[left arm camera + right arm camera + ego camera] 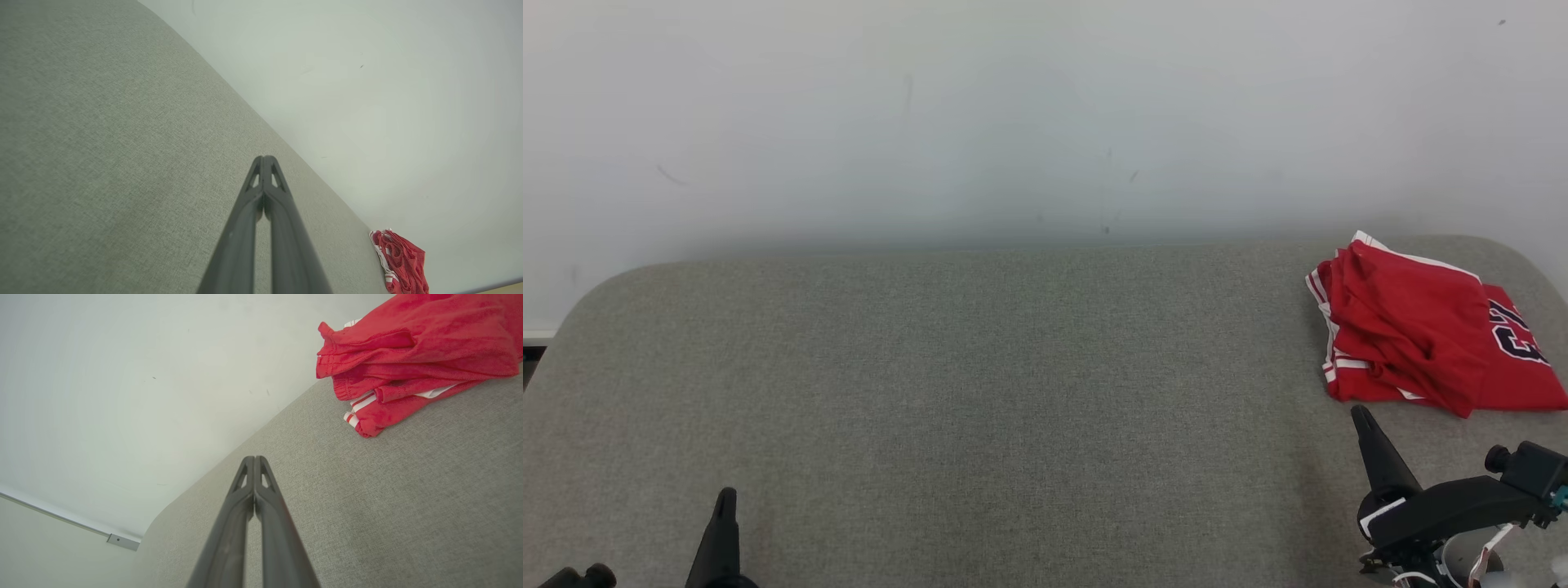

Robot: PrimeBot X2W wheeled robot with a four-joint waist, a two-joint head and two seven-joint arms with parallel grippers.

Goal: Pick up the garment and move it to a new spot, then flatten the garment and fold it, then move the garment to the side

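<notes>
Grey fabric surface [980, 392] meets a pale wall [1013, 106]. At its far right the folded red garment [1421, 343] lies just beyond the right gripper [1357, 412], whose fingers are pressed together, empty. The left gripper [726, 493], likewise closed, sits well apart from it.

Garment [1421, 335] on table's [980, 392] right (rear)
</notes>
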